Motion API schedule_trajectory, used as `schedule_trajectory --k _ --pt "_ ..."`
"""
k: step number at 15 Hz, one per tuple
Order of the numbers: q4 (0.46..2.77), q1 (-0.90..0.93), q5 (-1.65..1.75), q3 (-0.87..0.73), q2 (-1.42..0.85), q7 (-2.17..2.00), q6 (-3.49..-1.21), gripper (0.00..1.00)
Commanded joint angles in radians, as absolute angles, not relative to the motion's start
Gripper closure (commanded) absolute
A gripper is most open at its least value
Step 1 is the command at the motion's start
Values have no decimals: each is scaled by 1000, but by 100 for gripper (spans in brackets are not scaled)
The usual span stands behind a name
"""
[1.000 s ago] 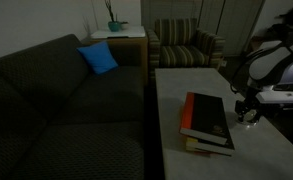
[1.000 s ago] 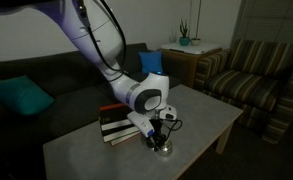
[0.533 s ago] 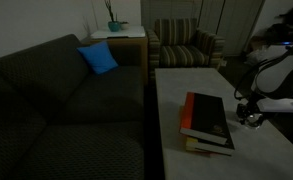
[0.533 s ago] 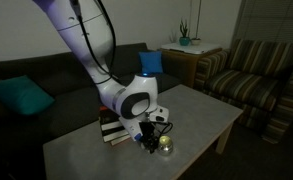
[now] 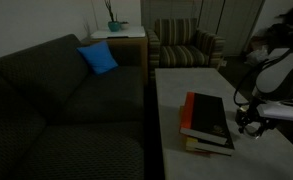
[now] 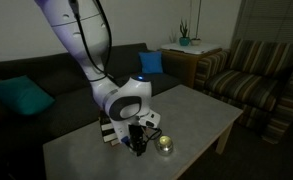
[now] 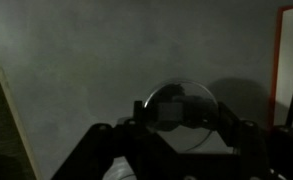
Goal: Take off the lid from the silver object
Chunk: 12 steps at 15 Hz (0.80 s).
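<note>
The silver object (image 6: 166, 146), a small low round tin, stands on the pale coffee table (image 6: 201, 118) in front of the book stack, and its top looks open. My gripper (image 6: 140, 143) hovers just beside it, toward the books. In the wrist view the lid (image 7: 181, 106), a flat round shiny disc, sits between my two dark fingers. My gripper (image 7: 181, 125) is shut on its rim above the bare tabletop. In an exterior view my gripper (image 5: 249, 123) hangs at the table's edge next to the books; the tin itself I cannot make out there.
A black-and-orange book stack (image 5: 208, 120) (image 6: 113, 128) lies on the table beside my gripper. A dark sofa (image 5: 56, 100) with a blue cushion (image 5: 98, 58) runs along one side. A striped armchair (image 6: 251, 75) and a side table with a plant (image 5: 114, 28) stand beyond.
My gripper has pulled sideways away from the tin, toward the books, with the lid in it. The tin has stayed on the table and now shows uncovered.
</note>
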<state>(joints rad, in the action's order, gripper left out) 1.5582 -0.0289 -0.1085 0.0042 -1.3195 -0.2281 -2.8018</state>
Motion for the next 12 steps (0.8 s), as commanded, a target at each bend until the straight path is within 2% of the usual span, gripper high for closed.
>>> schedule_trajectory --k 1,11,12 --pt "1547 -81 -163 54 -1340 -198 -2770 55" --pt "1240 -61 -242 -14 -1534 -368 -2589 55" --pt "1319 -61 -246 -15 -1466 -375 -2599 55"
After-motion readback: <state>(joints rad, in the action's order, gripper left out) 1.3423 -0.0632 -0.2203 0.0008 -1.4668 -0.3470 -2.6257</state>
